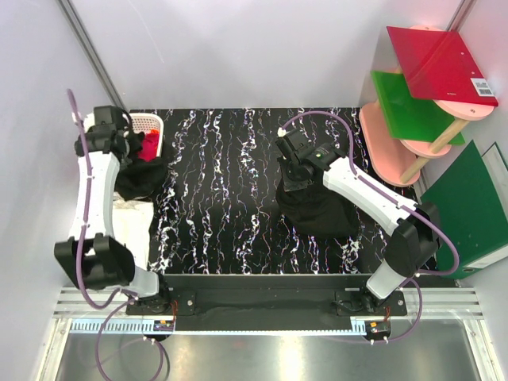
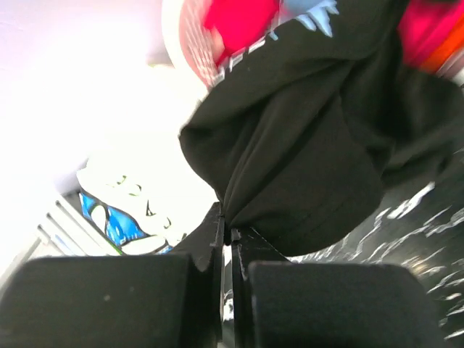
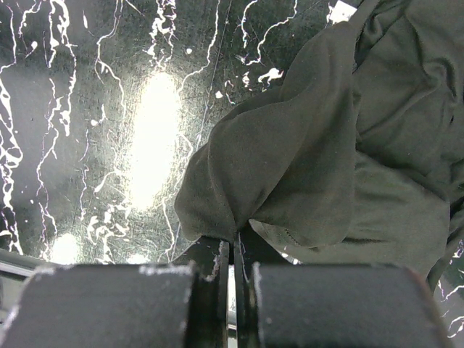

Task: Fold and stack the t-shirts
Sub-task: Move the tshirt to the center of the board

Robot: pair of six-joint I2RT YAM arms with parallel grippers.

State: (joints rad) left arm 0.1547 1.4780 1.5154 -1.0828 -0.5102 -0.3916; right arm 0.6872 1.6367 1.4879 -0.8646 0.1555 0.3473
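Black cloth in both grips: left gripper (image 2: 226,225) pinched tight on a black t-shirt (image 1: 143,178) bunched near the far-left corner by the basket (image 1: 151,121); right gripper (image 3: 233,243) clamped on a second black t-shirt (image 1: 317,210), crumpled toward the right edge. Also a red t-shirt (image 1: 149,147) in the basket and a white t-shirt (image 1: 131,218) heaped at the left edge. Judged early: nothing folded, no stack begun.

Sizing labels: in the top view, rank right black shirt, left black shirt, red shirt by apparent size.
Right black shirt
Left black shirt
Red shirt
The left arm overlaps the last two.
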